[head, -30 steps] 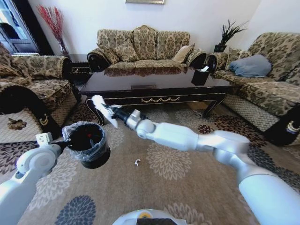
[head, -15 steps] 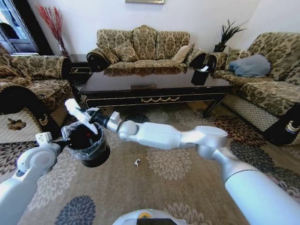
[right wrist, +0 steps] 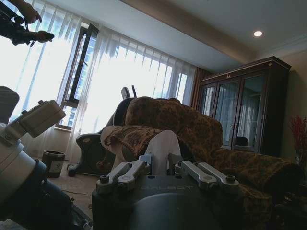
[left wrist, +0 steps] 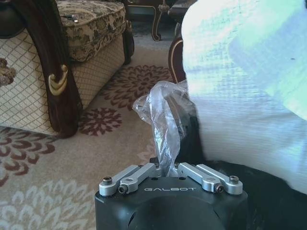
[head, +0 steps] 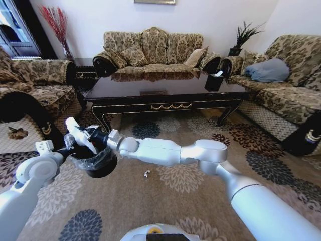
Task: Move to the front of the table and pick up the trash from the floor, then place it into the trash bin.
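Right gripper fingers are releasing the folded white paper sheet above the trash bin rim. Left gripper fingers pinch the bin's plastic liner. Open carpet surrounds the bin.

White paper is showing over the black trash bin; beige floor is carrying brown, blue-grey medallions; dark glossy table, gold scrollwork.

glossy dark wood table — crinkly clear plastic lining the trash bin

My arms are glossy white-grey tubes with rounded joints. Each black gripper carries silver screwed linkages and "GALBOT" lettering.
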Robot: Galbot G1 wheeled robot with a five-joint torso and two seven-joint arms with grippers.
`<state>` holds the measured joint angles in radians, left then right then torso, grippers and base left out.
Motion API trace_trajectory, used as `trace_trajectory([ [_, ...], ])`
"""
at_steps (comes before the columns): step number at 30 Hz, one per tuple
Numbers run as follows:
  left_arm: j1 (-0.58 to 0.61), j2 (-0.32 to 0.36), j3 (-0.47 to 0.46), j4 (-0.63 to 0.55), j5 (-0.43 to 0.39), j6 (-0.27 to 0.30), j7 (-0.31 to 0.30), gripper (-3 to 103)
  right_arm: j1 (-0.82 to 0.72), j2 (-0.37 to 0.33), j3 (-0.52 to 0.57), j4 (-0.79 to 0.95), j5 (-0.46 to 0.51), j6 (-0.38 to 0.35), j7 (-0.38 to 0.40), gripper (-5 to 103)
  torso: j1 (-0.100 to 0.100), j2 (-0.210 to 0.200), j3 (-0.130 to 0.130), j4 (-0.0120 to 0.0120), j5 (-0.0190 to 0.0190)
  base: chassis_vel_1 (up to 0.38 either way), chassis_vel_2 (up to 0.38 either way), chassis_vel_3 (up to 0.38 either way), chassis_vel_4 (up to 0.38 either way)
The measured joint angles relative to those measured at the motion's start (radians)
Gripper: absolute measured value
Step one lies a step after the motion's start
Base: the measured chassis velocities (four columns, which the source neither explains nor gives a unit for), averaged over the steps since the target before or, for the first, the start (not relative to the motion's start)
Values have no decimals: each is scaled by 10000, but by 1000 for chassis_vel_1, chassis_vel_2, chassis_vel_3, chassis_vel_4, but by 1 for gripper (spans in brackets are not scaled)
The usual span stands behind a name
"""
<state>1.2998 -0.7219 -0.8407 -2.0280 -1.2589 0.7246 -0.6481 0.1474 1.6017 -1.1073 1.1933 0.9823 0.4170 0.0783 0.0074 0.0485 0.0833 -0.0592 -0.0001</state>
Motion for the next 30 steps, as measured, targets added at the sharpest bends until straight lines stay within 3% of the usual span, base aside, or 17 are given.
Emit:
trace_trajectory([
  [3, 51, -12, -43, -12, 0, -1, 2, 3, -7, 60, 2, -55, -57, 139, 5, 34, 0, 0, 0, 0, 0, 0, 0, 0, 0],
  [5, 62, -12, -56, -17, 0, -1, 4, 3, -7, 60, 8, -66, -87, 183, 6, 34, 0, 0, 0, 0, 0, 0, 0, 0, 0],
  [9, 118, -1, -108, -25, 1, -2, 8, 3, -27, 4, 116, -61, -233, 454, 28, 56, 0, 0, 0, 1, 1, 0, 0, 0, 0],
  [11, 126, 1, -112, -26, 2, -2, 8, 3, -33, -21, 125, -50, -252, 475, 39, 56, 0, 0, 0, 1, 1, 0, 0, 0, 0],
  [12, 154, 4, -122, -38, 4, -6, 8, 3, -37, -133, 160, 3, -307, 514, 62, 67, 0, 0, 0, 1, 1, 0, 0, 0, 0],
  [14, 164, 6, -125, -44, 5, -6, 9, 3, -35, -195, 181, 35, -323, 523, 74, 67, 0, -1, 0, 0, 1, 0, 0, 0, 0],
  [17, 187, 39, -137, -61, 8, -7, 10, 3, 23, -559, 270, 252, -369, 522, 219, 83, 0, 0, 0, 1, 1, 0, 0, 0, 0],
  [19, 187, 45, -140, -62, 8, -7, 10, 3, 34, -617, 279, 285, -371, 510, 249, 83, 0, 0, 0, 1, 1, 0, 0, 0, 0],
  [20, 193, 75, -159, -67, 8, -10, 9, 3, 80, -920, 298, 449, -387, 376, 407, 94, 0, 0, 0, 2, 2, 0, 0, 0, 0],
  [21, 205, 93, -182, -70, 7, -10, 10, 3, 121, -1209, 304, 612, -335, 205, 446, 97, 0, 0, 1, 2, 3, 0, 0, 0, 0],
  [23, 246, 124, -219, -71, 4, -10, 9, 3, 218, -1823, 323, 1013, 121, -276, 101, 99, 0, 0, 0, -2, 5, 0, 0, 0, 0],
  [27, 265, 145, -235, -71, 4, -11, 9, 3, 292, -2331, 330, 1268, 484, -775, -331, 100, 0, 0, 0, -3, 5, 0, 0, 0, 0],
  [30, 265, 233, -285, -58, -14, -12, 10, 3, 227, -3101, 401, 963, 661, -1213, -1126, 100, 0, 0, 0, 1, 5, 0, 0, 0, 0],
])
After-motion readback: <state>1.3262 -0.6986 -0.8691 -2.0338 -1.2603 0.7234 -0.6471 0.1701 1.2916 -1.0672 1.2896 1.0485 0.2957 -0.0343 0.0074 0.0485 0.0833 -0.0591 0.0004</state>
